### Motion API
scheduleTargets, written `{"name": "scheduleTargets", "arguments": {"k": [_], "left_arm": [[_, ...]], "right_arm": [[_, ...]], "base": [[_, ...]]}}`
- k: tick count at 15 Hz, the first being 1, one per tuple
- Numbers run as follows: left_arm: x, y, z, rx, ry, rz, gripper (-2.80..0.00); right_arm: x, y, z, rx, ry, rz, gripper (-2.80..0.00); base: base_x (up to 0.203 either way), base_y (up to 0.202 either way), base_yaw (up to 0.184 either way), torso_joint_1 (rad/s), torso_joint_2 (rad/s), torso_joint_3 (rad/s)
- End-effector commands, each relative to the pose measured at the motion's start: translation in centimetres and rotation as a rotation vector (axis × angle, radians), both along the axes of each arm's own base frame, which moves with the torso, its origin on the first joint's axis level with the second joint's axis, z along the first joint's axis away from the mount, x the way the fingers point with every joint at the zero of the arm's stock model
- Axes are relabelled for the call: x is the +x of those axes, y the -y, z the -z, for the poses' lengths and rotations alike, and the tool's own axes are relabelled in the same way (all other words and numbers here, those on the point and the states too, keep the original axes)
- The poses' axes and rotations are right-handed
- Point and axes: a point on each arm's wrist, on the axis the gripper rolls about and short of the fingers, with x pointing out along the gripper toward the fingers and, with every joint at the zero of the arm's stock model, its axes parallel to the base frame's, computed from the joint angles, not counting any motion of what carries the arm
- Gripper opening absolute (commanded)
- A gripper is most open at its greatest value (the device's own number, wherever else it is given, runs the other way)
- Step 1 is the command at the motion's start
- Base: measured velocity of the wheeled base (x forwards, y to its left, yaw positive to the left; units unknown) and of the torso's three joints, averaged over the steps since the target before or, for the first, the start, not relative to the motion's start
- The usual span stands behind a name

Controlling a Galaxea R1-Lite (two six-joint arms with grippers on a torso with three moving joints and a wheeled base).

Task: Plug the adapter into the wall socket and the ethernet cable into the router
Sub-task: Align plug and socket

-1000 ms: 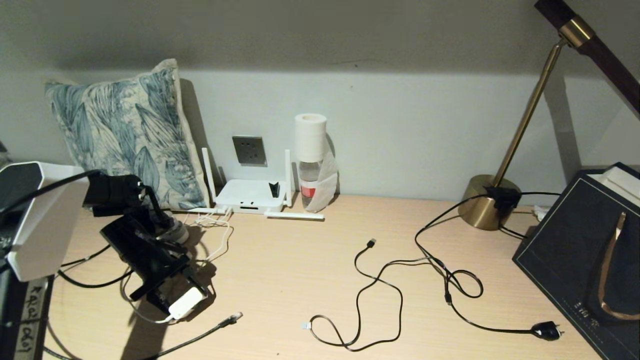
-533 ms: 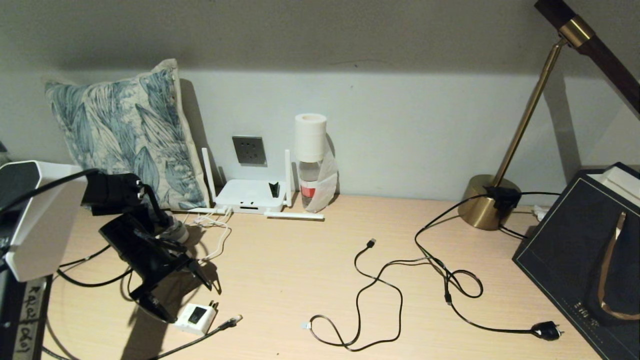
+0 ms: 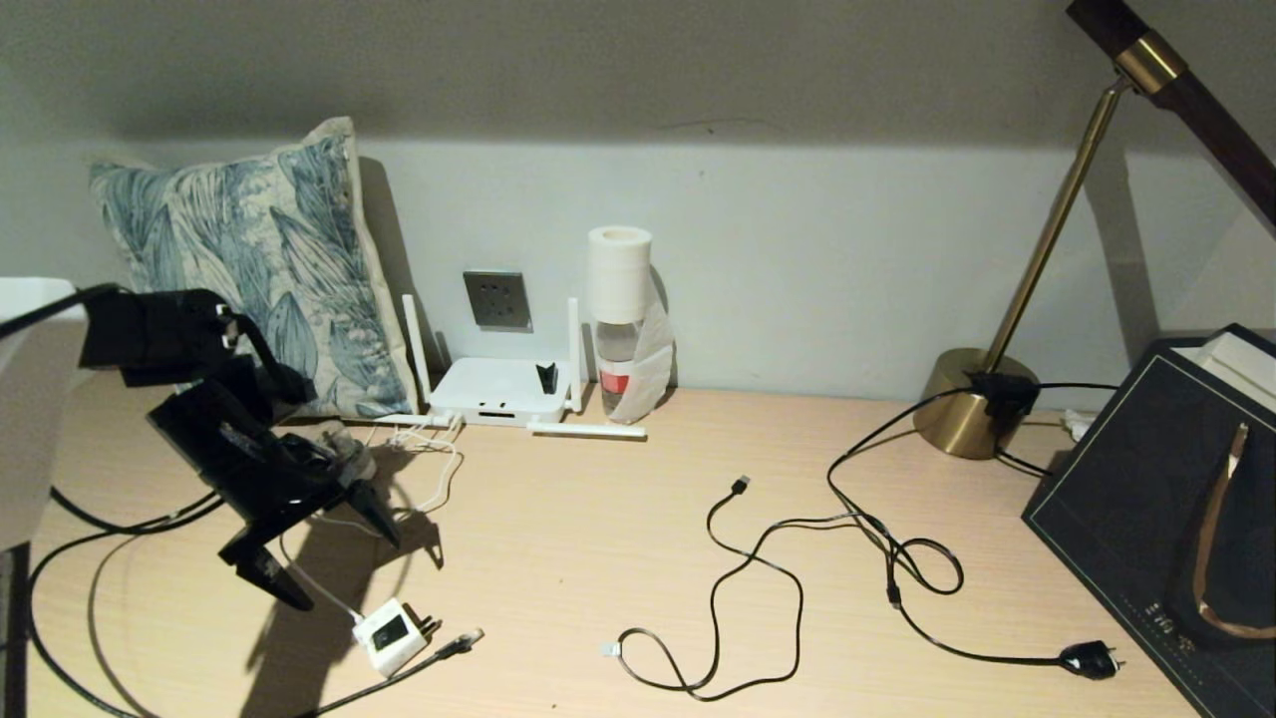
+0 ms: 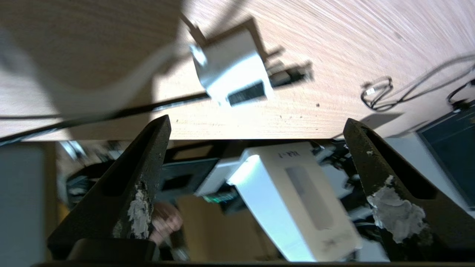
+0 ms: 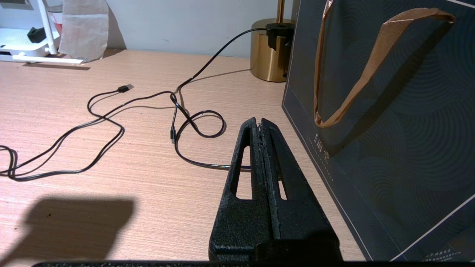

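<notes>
Head view: the wooden surface (image 3: 618,529) meets a pale wall. The left end effector (image 3: 329,553) is released above the adapter (image 3: 387,636); the right end effector (image 5: 261,126), clenched, is outside this view.

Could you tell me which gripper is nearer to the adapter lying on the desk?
Left. The left gripper hovers open just above the adapter; the right gripper sits shut far across the desk.

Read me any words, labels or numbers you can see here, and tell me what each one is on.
No text can be read for certain.
White box in the left wrist view: handwritten mark, too blurred.
Dark gift bag: small pale print near its edge, too small.
Bottle: red label, no legible words.
</notes>
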Motion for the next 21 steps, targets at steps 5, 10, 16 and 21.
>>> {"name": "scheduleTargets", "arguments": {"k": [5,10,16,21], "left_arm": [[-5.4,1.6,-6.1,0.046,0.296,0.136,0.00],[-9.9,2.8,-2.1,0.087,0.456,0.253,0.00],[-14.0,2.8,2.1,0.175,0.791,0.296,0.00],[-13.8,2.0,4.4,0.197,1.045,0.340,0.00]], "right_arm": [[0.3,0.0,1.0,-0.001,-0.035,-0.001,-2.80],[0.3,0.0,1.0,-0.001,-0.035,-0.001,-2.80],[0.3,0.0,1.0,-0.001,-0.035,-0.001,-2.80],[0.3,0.0,1.0,-0.001,-0.035,-0.001,-2.80]], "base": [[0.000,0.000,0.000,0.000,0.00,0.000],[0.000,0.000,0.000,0.000,0.00,0.000],[0.000,0.000,0.000,0.000,0.00,0.000],[0.000,0.000,0.000,0.000,0.00,0.000]]}}
